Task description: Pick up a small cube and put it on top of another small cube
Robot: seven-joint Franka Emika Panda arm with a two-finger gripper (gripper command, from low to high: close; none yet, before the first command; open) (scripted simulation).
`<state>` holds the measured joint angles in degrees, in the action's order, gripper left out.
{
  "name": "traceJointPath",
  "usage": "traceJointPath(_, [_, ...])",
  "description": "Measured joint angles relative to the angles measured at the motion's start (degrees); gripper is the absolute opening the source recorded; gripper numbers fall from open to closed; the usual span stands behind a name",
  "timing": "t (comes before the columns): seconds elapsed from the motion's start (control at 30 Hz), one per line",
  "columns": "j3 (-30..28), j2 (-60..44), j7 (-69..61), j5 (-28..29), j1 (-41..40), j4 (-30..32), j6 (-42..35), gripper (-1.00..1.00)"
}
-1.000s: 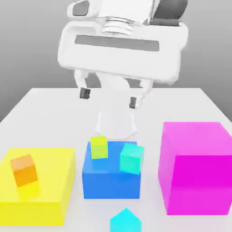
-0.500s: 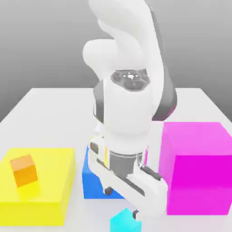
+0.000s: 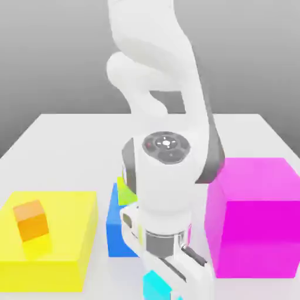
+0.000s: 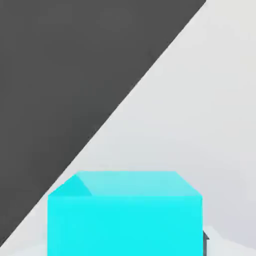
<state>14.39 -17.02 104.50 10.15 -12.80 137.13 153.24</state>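
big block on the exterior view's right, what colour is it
The big block is bright magenta, a strong pink-purple; it shows best in the exterior view.

Lighting: bright, even; source cannot be told. Background: grey, darker toward the tabletop's far edge. Arm (image 3: 167, 176): white areas nearly washed out, detail faint. Magenta block (image 3: 255, 217): top paler, near face deeper. Cyan cube (image 4: 125, 225): paler top, flat saturated side.

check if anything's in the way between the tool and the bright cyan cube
Nothing visible stands between them: the tool is closed on the bright cyan cube, with a dark fingertip pad right against one side of it.
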Motion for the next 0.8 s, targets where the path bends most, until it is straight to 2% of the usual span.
traceJointPath(0.17, [0.6,8.6,-3.2,1.3,0.1,4.0,-6.0,-1.0])
traceJointPath(0.3, [1.3,16.1,-7.8,-0.3,0.7,7.6,-10.2,-1.0])
traceJointPath(0.5, [0.5,28.1,-17.2,-6.3,3.0,13.1,-15.9,-1.0])
traceJointPath(0.73, [-3.7,42.7,-29.5,-15.1,9.5,19.6,-22.2,-1.0])
traceJointPath(0.8, [-4.0,42.4,-30.9,-16.2,10.1,21.3,-20.0,-1.0])
